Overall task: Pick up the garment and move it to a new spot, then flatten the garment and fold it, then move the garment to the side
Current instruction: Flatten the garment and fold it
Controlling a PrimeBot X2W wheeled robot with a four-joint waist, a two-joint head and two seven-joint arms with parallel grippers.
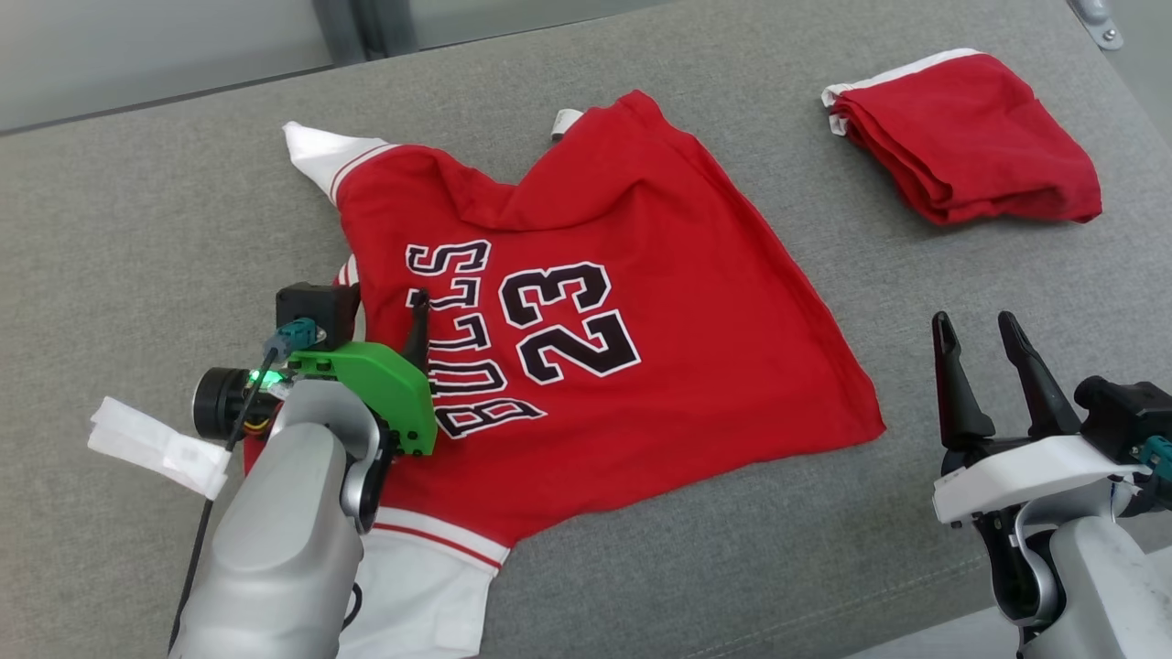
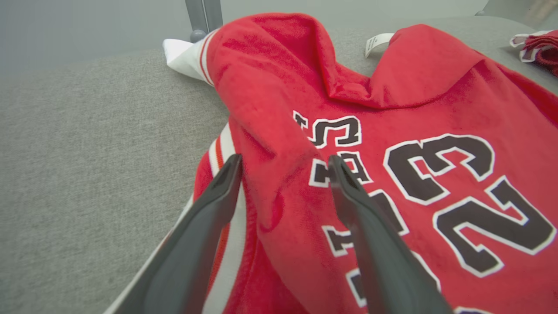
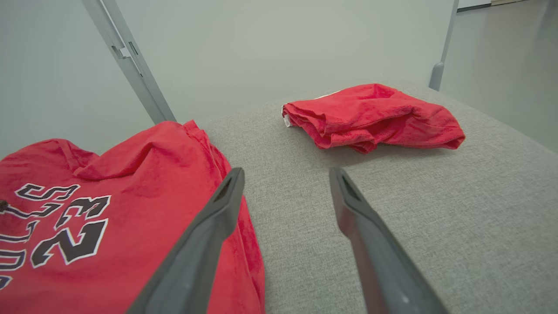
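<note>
Red jersey [image 1: 586,275] was seen spread but rumpled mid-counter [image 1: 137,229], one white sleeve partly hidden by the left forearm. Left pincer [image 2: 285,160] was held wide open & empty, astride a raised fold by the lettering. Right pincer [image 1: 974,320] was likewise wide open & empty, over bare counter beside the hem. If only that ridge were nipped, prob. one layer would be lifted, w/ the jersey bunched further or dragged toward the folded red piece [image 1: 971,137].
</note>
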